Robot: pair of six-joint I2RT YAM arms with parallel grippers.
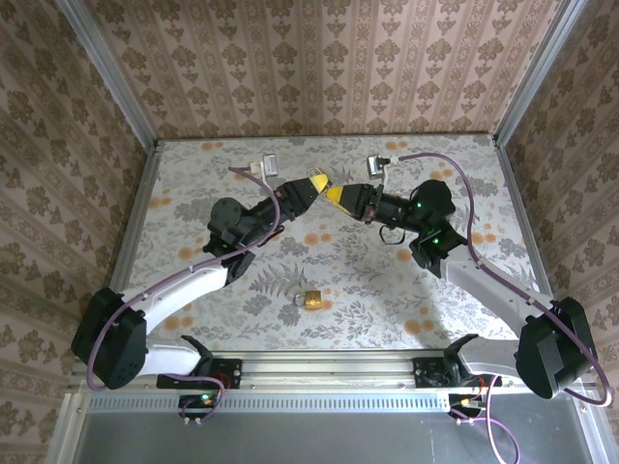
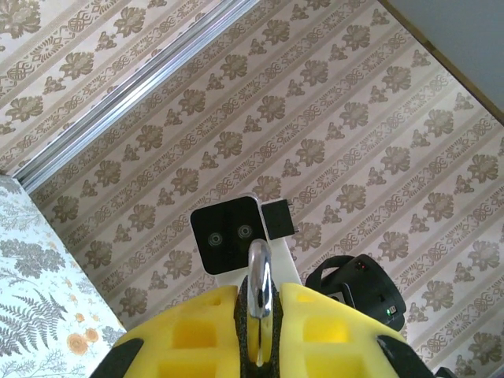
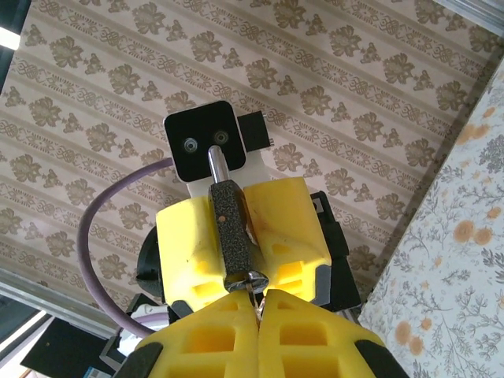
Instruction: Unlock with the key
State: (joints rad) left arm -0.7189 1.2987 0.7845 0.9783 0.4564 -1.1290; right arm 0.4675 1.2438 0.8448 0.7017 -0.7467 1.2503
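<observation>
Left hand (image 2: pixel 260 290) pinches a silver-shackled padlock (image 2: pixel 260 272) edge-on; right hand (image 3: pixel 257 293) clamped closed on the key; blocky brass padlock (image 1: pixel 309 300) lies lower-centre on floral worktop (image 1: pixel 387 290).

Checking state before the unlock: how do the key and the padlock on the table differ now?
The key is silvery and thin; the padlock is brass-coloured and blocky. The key is raised, pinched in the right pincer; the padlock lies loose on the table, nothing touching it. Both look metallic.

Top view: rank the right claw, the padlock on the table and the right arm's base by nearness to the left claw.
1. Right claw, just beside it, mid-table.
2. Padlock, on the table toward the near edge.
3. Right arm's base, near right corner.
</observation>
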